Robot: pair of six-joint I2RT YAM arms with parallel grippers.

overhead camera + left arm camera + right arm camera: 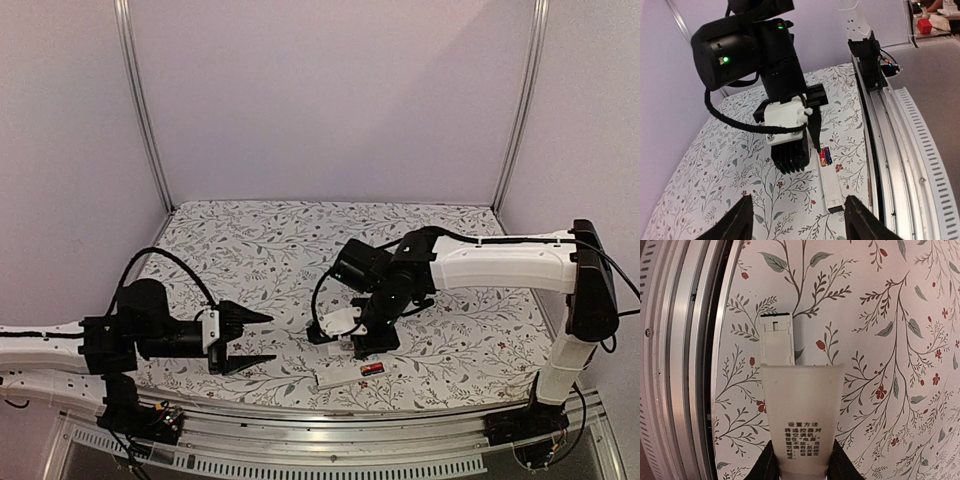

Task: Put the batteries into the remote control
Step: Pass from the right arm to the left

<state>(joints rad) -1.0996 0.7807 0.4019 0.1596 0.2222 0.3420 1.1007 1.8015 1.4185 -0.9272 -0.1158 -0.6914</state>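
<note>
The right gripper [362,345] points down over the flower-patterned table [250,240], its fingers closed narrowly on a thin, translucent white cover strip [802,405] printed with small black characters. The strip is pinched at one end between the two dark fingers [765,465] and juts forward from them in the right wrist view. Just beyond and below it lies the remote control [340,377], a slim white bar flat on the cloth near the table's front edge, running alongside the aluminium rail [300,440]. The batteries [373,370], black and red, sit at the end of the remote nearest the right gripper; from the left wrist view they show as a small coloured patch [825,156] just under that gripper's tip, with the rest of the remote [832,187] stretching toward the camera and ending in a dark edge. Whether the strip touches the remote cannot be told. In the right wrist view the strip hides the batteries, and only the far end of the remote [776,342] shows. The left gripper [272,338] hovers well to the left above the cloth, aimed toward the remote, its fingers [745,220] spread wide with nothing between them.
</note>
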